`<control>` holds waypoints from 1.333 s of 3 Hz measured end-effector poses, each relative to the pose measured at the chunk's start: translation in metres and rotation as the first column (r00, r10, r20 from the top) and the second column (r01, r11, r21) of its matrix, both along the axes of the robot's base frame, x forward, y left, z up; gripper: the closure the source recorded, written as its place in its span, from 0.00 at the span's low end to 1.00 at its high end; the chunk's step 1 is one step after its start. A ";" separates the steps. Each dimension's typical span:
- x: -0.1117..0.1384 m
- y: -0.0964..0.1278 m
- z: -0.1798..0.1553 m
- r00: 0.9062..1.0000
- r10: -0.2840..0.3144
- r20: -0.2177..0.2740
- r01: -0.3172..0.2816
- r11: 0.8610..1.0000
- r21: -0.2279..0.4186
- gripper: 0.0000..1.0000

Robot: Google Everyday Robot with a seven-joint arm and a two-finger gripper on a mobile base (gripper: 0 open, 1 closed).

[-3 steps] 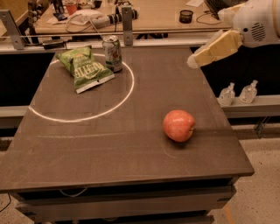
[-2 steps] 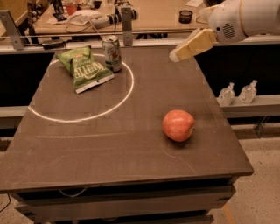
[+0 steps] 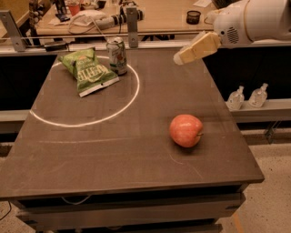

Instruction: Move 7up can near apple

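Observation:
The 7up can stands upright at the far left of the dark table, just inside the white circle line. The reddish apple sits on the table's right side, nearer the front. My gripper hangs in the air above the table's far right part, to the right of the can and well behind the apple. It touches nothing. The white arm reaches in from the upper right.
A green chip bag lies just left of the can. Two small clear bottles stand on a ledge right of the table. A cluttered wooden desk runs along behind the table.
My gripper has moved left across the far side of the table, closer to the can. The can, bag and apple have not moved.

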State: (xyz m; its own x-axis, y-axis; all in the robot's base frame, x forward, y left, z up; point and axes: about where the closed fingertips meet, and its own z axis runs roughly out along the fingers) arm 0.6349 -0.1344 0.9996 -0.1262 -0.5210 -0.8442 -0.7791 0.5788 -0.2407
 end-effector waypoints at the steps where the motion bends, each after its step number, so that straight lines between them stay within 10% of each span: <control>1: 0.026 0.008 -0.028 0.995 -0.102 -0.012 0.102 0.994 0.026 0.00; 2: 0.050 0.025 -0.052 0.993 -0.110 -0.036 0.112 0.991 0.068 0.00; 4: 0.092 0.084 -0.078 0.992 0.077 -0.098 -0.062 0.988 0.140 0.00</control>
